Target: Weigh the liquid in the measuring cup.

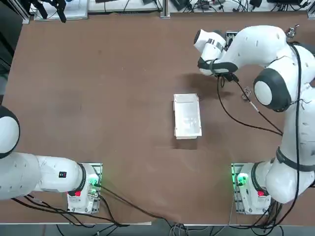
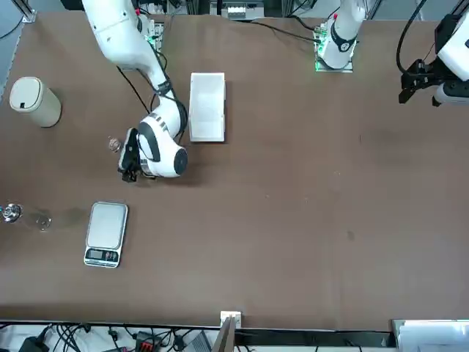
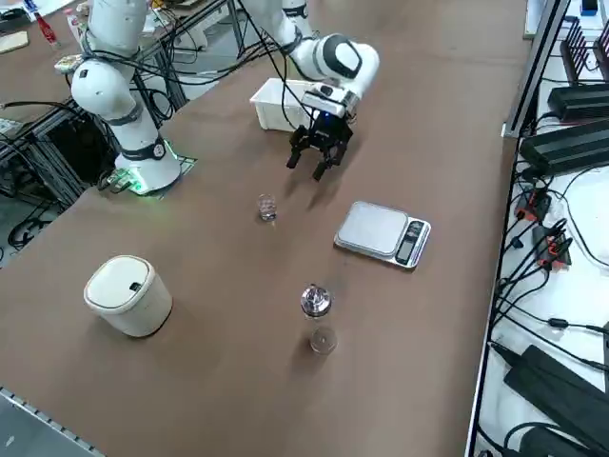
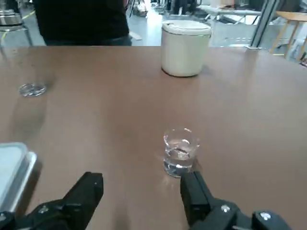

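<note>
**Operator:** What is the right gripper (image 3: 319, 158) doing at this moment?

**Technician:** It is hovering low over the brown table (image 2: 308, 191) with its two black fingers (image 4: 196, 194) spread wide apart. Nothing is sitting between them, and they are gripping nothing.

**Operator:** Where is the tiny transparent, colourless measuring cup (image 4: 180, 152) sitting?

**Technician:** It is standing upright on the table just ahead of the fingertips, nearer to one finger than to the other and outside the gap between them. It is not touching either finger. A small amount of clear liquid is showing in its base.

**Operator:** What else is lying around the fingers?

**Technician:** The flat silver digital scale (image 3: 383, 233) is resting off to one side of the fingers, apart from the cup; only its corner is appearing in the wrist view. The cream cylindrical lidded bin (image 4: 185, 47) is standing well beyond the cup, in line with the fingers. The tall clear bottle with a silver top is standing well ahead and off to the scale's side. The white rectangular tray (image 1: 187, 115) is sitting behind the gripper, near the arm.
</note>
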You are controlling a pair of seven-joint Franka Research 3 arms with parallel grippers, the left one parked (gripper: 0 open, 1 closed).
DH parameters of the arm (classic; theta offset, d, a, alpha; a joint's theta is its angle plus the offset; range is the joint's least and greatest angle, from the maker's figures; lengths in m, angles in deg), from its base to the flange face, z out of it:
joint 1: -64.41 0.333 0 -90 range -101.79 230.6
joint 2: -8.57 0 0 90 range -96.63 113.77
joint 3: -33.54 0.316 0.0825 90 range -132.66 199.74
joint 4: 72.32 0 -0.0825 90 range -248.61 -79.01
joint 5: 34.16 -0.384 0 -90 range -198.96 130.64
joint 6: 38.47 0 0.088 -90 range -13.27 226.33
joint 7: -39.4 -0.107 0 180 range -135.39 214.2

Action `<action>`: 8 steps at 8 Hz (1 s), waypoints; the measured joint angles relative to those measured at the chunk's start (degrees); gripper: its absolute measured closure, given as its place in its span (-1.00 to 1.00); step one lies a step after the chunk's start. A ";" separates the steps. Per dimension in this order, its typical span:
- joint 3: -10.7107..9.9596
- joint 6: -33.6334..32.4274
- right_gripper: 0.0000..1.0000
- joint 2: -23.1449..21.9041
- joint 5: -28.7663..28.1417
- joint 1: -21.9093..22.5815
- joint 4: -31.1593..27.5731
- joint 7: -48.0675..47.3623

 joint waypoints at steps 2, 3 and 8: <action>-0.17 -0.13 -0.97 2.29 0.00 -0.07 -0.13 -2.25; -0.20 -0.19 -0.97 2.98 0.00 -0.18 -0.34 -2.95; -0.22 0.14 -0.99 3.29 0.00 -1.33 -4.38 -4.03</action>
